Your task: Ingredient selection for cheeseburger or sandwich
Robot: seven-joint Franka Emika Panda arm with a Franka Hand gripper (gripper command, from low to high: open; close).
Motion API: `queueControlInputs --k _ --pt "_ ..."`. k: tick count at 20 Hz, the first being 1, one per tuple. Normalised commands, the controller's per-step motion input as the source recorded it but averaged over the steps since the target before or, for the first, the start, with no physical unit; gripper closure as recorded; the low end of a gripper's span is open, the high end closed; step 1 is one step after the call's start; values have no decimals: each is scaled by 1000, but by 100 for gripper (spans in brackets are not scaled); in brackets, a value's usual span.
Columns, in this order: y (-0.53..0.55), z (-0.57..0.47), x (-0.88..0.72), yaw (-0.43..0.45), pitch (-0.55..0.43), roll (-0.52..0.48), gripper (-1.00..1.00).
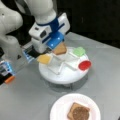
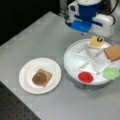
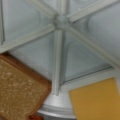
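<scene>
On the white plate (image 1: 62,105) (image 2: 27,75) lies a tan toast square with the dark brown patty (image 1: 79,113) (image 2: 40,78) on top. The divided white tray (image 1: 62,75) (image 2: 75,60) holds a second toast square (image 1: 60,49) (image 2: 113,52) (image 3: 20,87) and the yellow cheese square (image 1: 44,59) (image 2: 96,41) (image 3: 97,100) in neighbouring compartments. My gripper (image 1: 54,43) (image 2: 99,38) hangs low over the tray's rim, between the toast and the cheese. Its fingers do not show in the wrist view.
A red disc (image 1: 84,65) (image 2: 85,76) and a green leafy piece (image 1: 79,51) (image 2: 111,73) lie in other tray compartments. The tray's dividers meet at a hub (image 3: 61,21). The arm's white base (image 1: 10,37) stands at a front view's left.
</scene>
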Motion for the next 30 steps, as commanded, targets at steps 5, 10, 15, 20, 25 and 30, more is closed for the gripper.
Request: queueControlInputs --k 5,10,15,20,25,30 --pt "72 -137 17 -54 -54 -15 -100" --pt "-127 -44 254 -89 -63 42 -100" --pt "-86 -119 409 -24 -62 16 -100" --pt "-25 32 179 14 18 -14 -100" --pt "-9 49 28 49 70 -3 -100" --pt "4 -98 -91 -21 147 33 -100"
